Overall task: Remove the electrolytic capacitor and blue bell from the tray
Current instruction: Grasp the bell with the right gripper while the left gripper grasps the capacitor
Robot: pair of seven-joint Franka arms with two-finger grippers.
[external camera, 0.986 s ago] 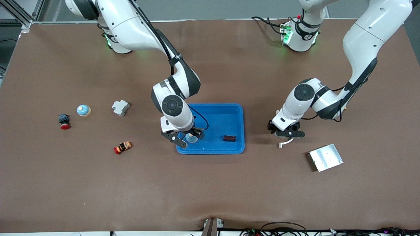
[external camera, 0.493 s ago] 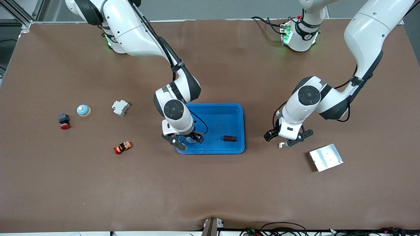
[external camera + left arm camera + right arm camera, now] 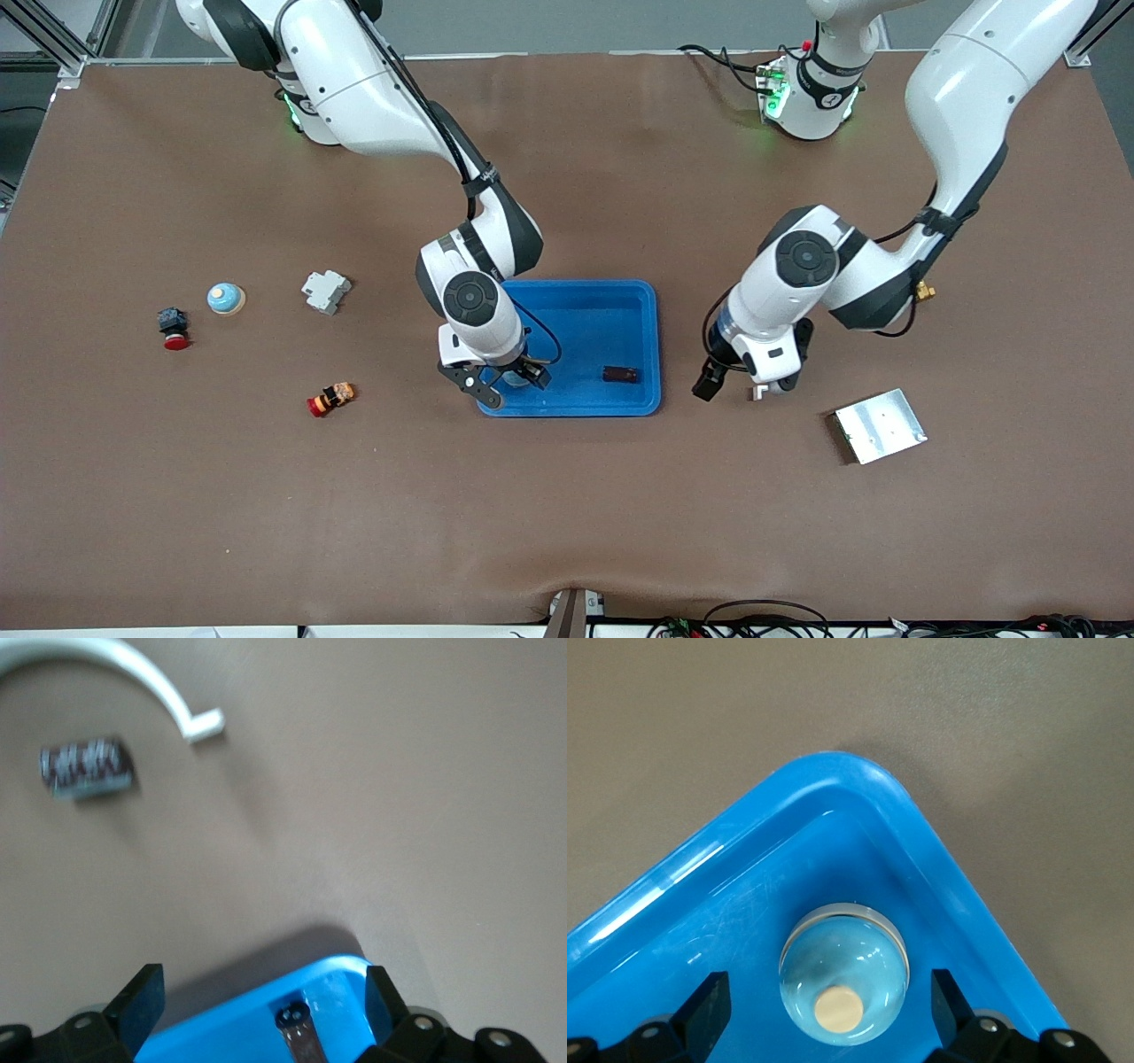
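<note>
The right gripper (image 3: 501, 381) hung over the corner of the blue tray (image 3: 620, 297) nearest the front camera at the right arm's end, its fingers (image 3: 709, 1005) spread wide with nothing between them. Directly beneath it, a blue bell (image 3: 843, 974) with a cream button sat in that corner, clear of both fingers. The capacitor (image 3: 620, 374), a small dark cylinder, lay in the same tray toward the left arm's end, well apart from the right gripper. The left gripper (image 3: 740, 385) hovered over bare table just beside the tray's end, its fingers (image 3: 142, 1001) also wide apart and empty. A white curved clip (image 3: 133, 673) lay on the table near it. A metal plate (image 3: 879, 425) rested toward the left arm's end.
</note>
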